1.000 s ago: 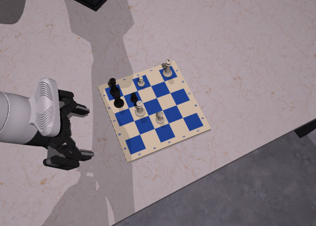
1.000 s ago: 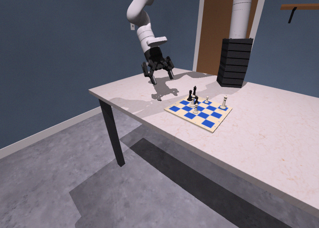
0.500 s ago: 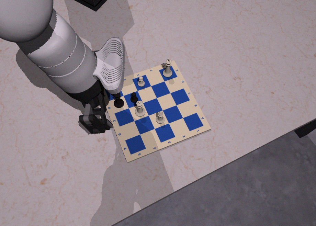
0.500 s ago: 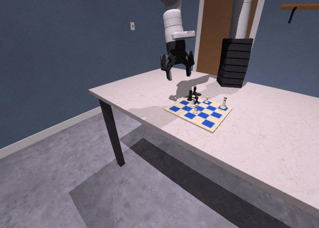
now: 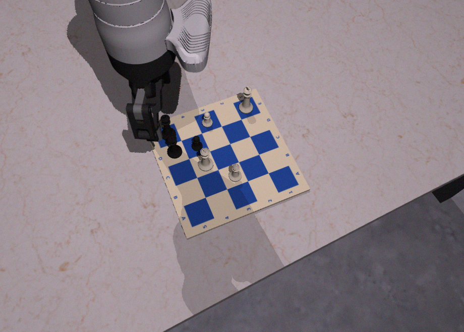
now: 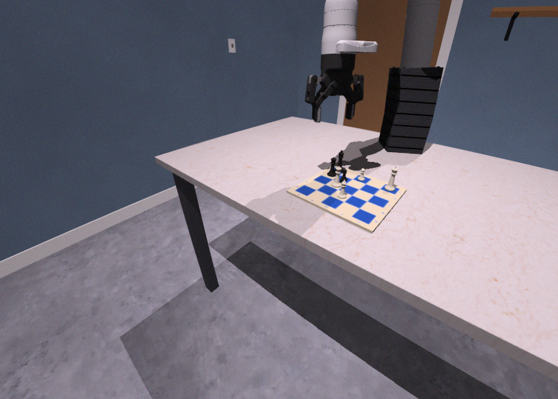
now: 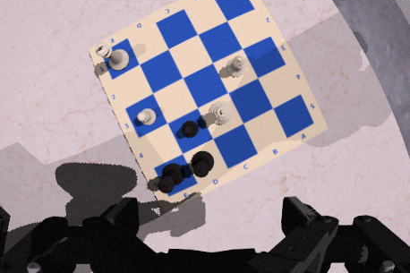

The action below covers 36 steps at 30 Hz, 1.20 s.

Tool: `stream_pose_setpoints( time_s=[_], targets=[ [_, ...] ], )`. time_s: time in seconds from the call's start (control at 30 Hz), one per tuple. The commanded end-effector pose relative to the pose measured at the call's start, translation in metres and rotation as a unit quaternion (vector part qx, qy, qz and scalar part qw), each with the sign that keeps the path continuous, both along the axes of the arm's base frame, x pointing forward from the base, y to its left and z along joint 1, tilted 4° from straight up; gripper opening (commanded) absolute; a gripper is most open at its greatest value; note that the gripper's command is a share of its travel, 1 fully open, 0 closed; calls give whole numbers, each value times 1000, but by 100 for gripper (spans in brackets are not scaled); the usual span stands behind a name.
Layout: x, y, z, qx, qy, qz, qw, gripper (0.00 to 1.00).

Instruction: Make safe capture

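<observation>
My gripper (image 6: pixel 333 115) (image 7: pixel 210 215) is open and empty, high above the table beyond the board's E5 corner. White king (image 5: pixel 246 105) (image 7: pixel 117 57) stands on E1, white pawn (image 5: pixel 207 121) (image 7: pixel 146 116) on E3, white queen (image 5: pixel 205 164) (image 7: pixel 220 113) on C4, white bishop (image 5: pixel 234 174) (image 7: pixel 236 67) on B3. Black king (image 5: pixel 167 132) (image 7: pixel 172 174) stands on E5, black pawn (image 5: pixel 196 145) (image 7: pixel 190 129) on D4. A black piece (image 5: pixel 174 151) (image 7: pixel 202 164), seemingly the queen, stands on D5. All stand upright. In the top view the gripper is edge-on beside the black king.
The board (image 5: pixel 192 231) (image 6: pixel 372 226) (image 7: pixel 320 127) lies on the marbled table (image 5: pixel 355 133) (image 6: pixel 450 268), its A side toward the table's near edge. The black ribbed robot base (image 6: pixel 410 111) stands behind the board. The two black tall pieces and the black pawn are close together.
</observation>
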State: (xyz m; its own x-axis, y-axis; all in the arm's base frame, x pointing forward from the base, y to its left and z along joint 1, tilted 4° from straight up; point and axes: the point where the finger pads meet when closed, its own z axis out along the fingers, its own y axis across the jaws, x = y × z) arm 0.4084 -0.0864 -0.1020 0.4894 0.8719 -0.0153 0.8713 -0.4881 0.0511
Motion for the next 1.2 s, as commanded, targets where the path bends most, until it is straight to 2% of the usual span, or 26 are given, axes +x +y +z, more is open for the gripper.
stream_pose_setpoints(
  time_s=[0.0,0.9,1.17],
  targets=[
    [-2,11,9,-7,-2,9,1000,100],
    [-6,12,11,-13,-2,6,1000,100],
    [-6,12,10,-13,-3,-16,1000,100]
  ],
)
